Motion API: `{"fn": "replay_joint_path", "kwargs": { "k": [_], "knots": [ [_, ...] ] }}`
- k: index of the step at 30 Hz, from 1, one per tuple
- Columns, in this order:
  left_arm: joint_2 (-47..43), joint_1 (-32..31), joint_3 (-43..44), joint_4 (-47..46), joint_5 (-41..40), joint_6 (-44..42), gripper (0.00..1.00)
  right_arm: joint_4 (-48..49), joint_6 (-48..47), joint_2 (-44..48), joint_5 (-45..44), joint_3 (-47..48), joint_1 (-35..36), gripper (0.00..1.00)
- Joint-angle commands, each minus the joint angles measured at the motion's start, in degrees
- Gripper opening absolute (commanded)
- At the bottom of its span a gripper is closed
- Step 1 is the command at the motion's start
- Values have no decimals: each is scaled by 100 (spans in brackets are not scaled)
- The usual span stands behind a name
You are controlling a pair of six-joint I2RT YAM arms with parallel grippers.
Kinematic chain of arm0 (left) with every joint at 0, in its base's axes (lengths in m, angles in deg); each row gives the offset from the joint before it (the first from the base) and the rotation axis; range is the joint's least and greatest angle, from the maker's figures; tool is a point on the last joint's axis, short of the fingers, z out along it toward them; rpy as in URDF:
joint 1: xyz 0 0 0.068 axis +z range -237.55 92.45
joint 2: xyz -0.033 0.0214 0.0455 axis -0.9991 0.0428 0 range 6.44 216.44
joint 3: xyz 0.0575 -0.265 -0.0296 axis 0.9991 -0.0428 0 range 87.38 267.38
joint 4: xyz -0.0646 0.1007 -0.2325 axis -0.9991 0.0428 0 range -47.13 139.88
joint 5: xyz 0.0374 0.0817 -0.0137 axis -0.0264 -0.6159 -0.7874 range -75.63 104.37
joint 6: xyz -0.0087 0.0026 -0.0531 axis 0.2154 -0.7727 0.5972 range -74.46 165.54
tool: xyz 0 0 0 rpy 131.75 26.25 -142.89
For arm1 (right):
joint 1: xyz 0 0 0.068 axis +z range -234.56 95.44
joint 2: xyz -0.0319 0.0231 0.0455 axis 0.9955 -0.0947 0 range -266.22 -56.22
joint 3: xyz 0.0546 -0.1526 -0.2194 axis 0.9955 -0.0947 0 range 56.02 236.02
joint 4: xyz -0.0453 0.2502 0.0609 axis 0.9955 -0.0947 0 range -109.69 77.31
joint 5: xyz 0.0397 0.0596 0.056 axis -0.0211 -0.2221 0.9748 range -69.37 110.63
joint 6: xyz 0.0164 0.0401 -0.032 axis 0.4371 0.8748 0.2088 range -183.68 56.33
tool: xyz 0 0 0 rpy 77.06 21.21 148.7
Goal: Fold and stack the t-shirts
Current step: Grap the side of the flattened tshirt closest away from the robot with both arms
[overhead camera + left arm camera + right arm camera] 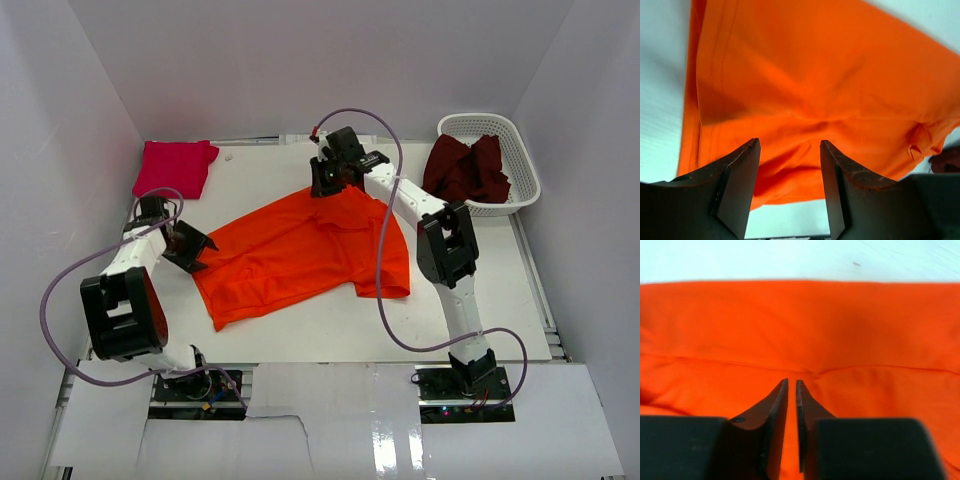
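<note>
A bright orange t-shirt (300,255) lies spread, a little rumpled, in the middle of the white table. My right gripper (325,185) is at its far edge, jaws nearly shut and empty above the orange cloth (800,320). My left gripper (190,245) is open and empty at the shirt's left edge, cloth (815,75) in view past the gripper (790,145). A magenta-pink t-shirt (175,167) lies folded at the back left. A dark maroon t-shirt (467,168) is bunched in the basket.
A white lattice basket (478,119) stands at the back right corner. White walls close in the table on the left, back and right. Purple cables loop from both arms over the table's near part (385,300).
</note>
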Motion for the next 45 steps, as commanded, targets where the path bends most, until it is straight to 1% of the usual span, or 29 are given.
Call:
{"fn": "replay_joint_path", "kwargs": {
  "k": [1, 2, 6, 11, 22, 26, 29, 32, 33, 34, 36, 37, 38, 39, 40, 42, 43, 45],
  "knots": [
    [171, 23, 438, -319, -473, -118, 61, -329, -286, -176, -837, 108, -130, 12],
    [285, 15, 508, -310, -544, -92, 61, -329, -294, -185, -951, 99, -200, 8],
    [514, 23, 815, -328, -729, -13, 61, -338, -338, -238, -1154, 55, -385, 8],
    [734, 15, 895, -336, -870, 14, 61, -504, -417, -413, -1269, 98, -578, 8],
    [1639, 15, 1027, -389, -756, -145, 59, -804, -347, -870, -1163, 90, -842, 8],
    [2077, 15, 1255, -416, -808, -232, 59, -918, -242, -1019, -1084, 134, -956, 8],
    [2350, 6, 1606, -390, -817, -294, 59, -971, -180, -1099, -1093, 108, -1096, 8],
    [2745, -3, 2089, -381, -730, -425, 59, -1006, -57, -1099, -1180, 11, -1281, 8],
    [2999, -3, 2230, -381, -668, -530, 59, -1006, -14, -1073, -1198, -24, -1325, 8],
    [3149, -12, 2579, -381, -616, -575, 59, -1006, 4, -1064, -1216, -50, -1369, 8],
    [3439, -117, 2959, -372, -475, -723, 59, -1006, 22, -1046, -1251, -103, -1510, 8],
    [3772, -187, 3457, -346, -535, -786, 59, -1006, 39, -1029, -1269, -138, -1589, 8],
    [3940, -353, 3731, -250, -719, -830, 59, -989, 40, -1020, -1260, -173, -1624, 8],
    [4116, -433, 4013, -205, -738, -882, 59, -980, 40, -1011, -1260, -183, -1651, 8],
    [4457, -486, 4555, -170, -686, -952, 59, -980, 22, -1002, -1251, -183, -1712, 8],
    [4784, -635, 5103, -48, -572, -980, 59, -971, 5, -1028, -1225, -156, -1765, 8],
    [5047, -705, 5566, -47, -493, -1014, 59, -971, -13, -1046, -1173, -121, -1809, 8],
    [5286, -759, 6008, 58, -265, -1032, 60, -954, -39, -1099, -1120, 10, -1853, 8]
  ]
}}
